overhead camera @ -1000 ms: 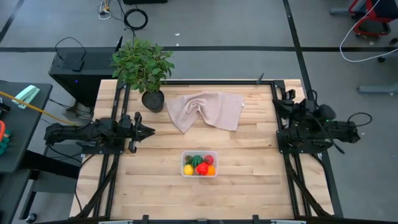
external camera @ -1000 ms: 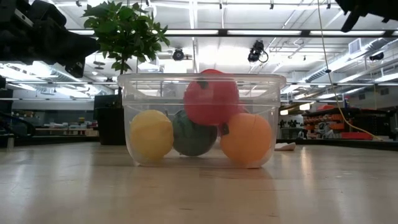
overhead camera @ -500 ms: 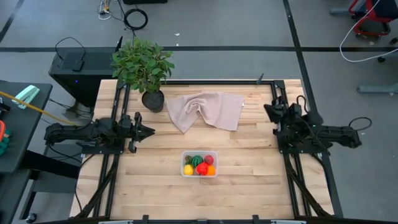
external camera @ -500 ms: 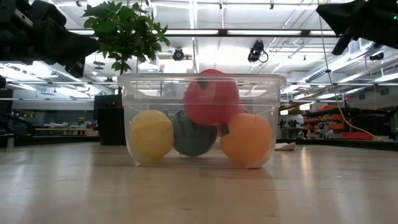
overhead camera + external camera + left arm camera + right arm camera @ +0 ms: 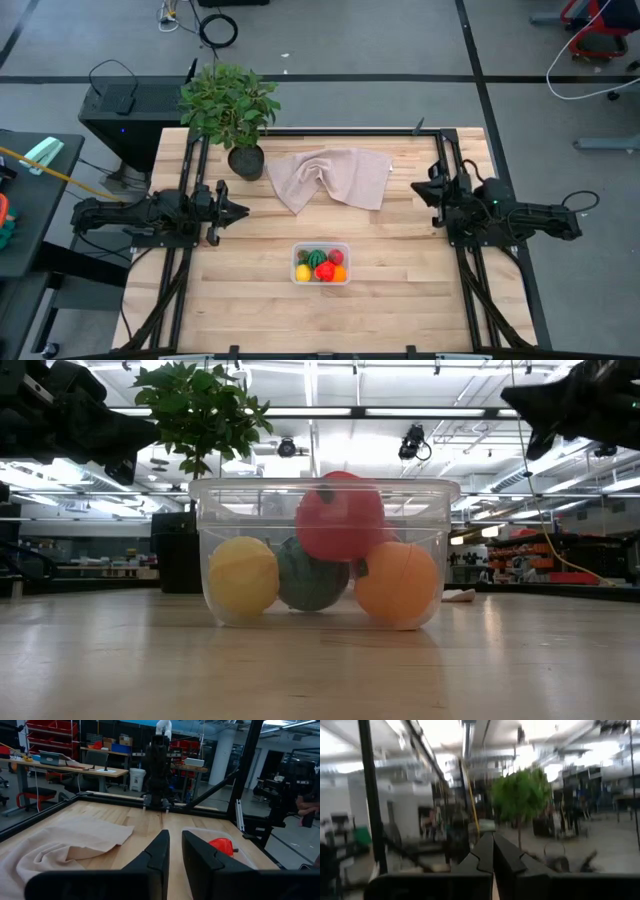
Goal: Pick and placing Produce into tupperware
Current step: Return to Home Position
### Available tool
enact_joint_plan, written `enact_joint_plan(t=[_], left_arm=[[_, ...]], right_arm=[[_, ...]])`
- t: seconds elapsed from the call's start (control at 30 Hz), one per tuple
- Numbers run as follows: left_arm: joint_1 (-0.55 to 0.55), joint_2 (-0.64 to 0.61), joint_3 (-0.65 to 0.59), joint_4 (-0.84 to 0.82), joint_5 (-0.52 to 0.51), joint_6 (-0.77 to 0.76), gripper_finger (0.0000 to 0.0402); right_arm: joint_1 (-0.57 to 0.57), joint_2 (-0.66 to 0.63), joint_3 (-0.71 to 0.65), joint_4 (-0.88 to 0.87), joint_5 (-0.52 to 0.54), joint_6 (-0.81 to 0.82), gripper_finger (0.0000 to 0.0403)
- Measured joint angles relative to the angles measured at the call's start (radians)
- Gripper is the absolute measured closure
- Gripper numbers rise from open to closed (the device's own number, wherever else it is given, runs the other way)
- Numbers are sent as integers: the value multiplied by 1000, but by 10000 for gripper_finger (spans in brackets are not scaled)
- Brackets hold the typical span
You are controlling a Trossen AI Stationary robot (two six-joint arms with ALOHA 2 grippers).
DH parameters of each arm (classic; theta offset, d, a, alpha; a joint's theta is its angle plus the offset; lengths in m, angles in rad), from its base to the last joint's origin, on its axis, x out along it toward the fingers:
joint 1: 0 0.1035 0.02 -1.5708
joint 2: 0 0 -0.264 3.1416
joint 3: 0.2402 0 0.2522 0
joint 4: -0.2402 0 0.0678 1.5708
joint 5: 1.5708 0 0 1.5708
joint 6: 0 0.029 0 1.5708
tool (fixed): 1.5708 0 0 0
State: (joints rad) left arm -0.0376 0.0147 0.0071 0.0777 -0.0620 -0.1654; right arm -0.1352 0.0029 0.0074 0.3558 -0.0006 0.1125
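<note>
The clear tupperware (image 5: 320,263) stands on its base on the wooden table, near the near edge. It holds the produce: yellow (image 5: 243,575), dark green (image 5: 312,573) and orange (image 5: 397,582) pieces at the bottom, and a red one (image 5: 340,515) on top of them. The high view shows a second red piece (image 5: 323,272). My left gripper (image 5: 243,210) hovers left of the tupperware, with a narrow gap between its fingers (image 5: 162,847). My right gripper (image 5: 416,188) hangs above the table's right side, shut and pointing left.
A beige cloth (image 5: 330,178) lies crumpled toward the far side of the table. A leafy potted plant (image 5: 232,110) stands at the far left corner. Black frame rails (image 5: 470,290) run along both sides. Bare wood surrounds the tupperware.
My right arm has swung from the table's right edge toward the middle. It has turned only slightly, still pointing left, and has come lower into the low view. The left arm, tupperware and produce have kept still.
</note>
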Motion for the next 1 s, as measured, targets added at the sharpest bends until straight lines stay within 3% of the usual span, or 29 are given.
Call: enact_joint_plan(t=[0.33,0.6,1.0], left_arm=[[0,0,0,0,0,0,337],[0,0,0,0,0,0,340],[0,0,0,0,0,0,339]], right_arm=[[0,0,0,-313,-87,-78,398],[1,0,0,-304,-165,-59,397],[103,100,0,-311,-126,-121,395]])
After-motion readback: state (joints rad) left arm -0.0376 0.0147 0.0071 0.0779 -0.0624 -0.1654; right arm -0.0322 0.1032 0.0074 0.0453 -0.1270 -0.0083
